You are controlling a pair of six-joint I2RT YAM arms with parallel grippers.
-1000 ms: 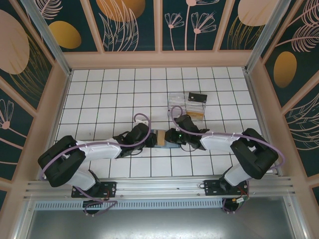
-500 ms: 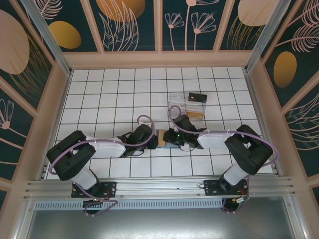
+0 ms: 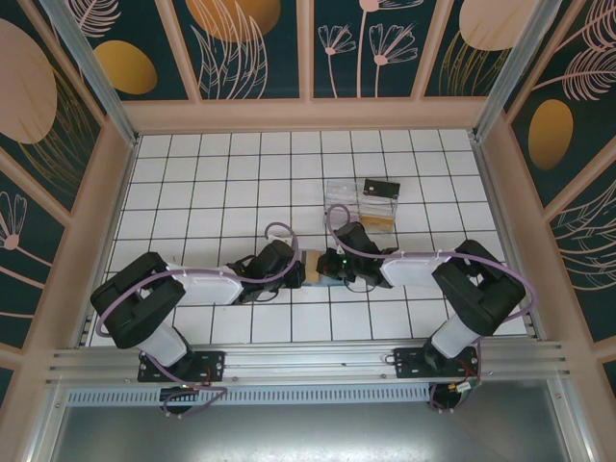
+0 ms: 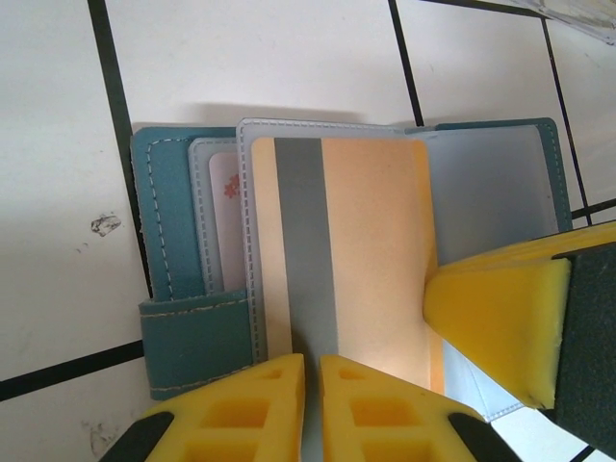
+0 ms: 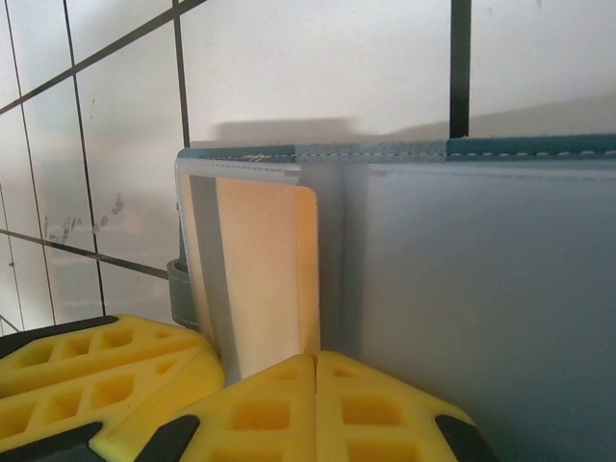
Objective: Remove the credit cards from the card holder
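The teal card holder (image 3: 325, 280) lies open on the white tiles between my two grippers. In the left wrist view its left panel (image 4: 168, 221) shows a stitched strap, and a clear sleeve holds an orange card (image 4: 375, 250) with a grey stripe. A white card (image 4: 228, 226) sits in the pocket beside it. My left gripper (image 4: 313, 385) is over the orange card's near edge, jaws almost touching, nothing between them. My right gripper (image 5: 316, 385) is shut, tips pinching the orange card's edge.
A clear plastic box (image 3: 358, 204) stands just behind the grippers, with a small black card (image 3: 382, 188) on its right end. Wooden walls ring the tiled floor. The right gripper's yellow finger (image 4: 500, 327) shows in the left wrist view.
The left arm's elbow swung inward and its gripper edged right toward the holder during the first half second. Since then neither arm has visibly moved.
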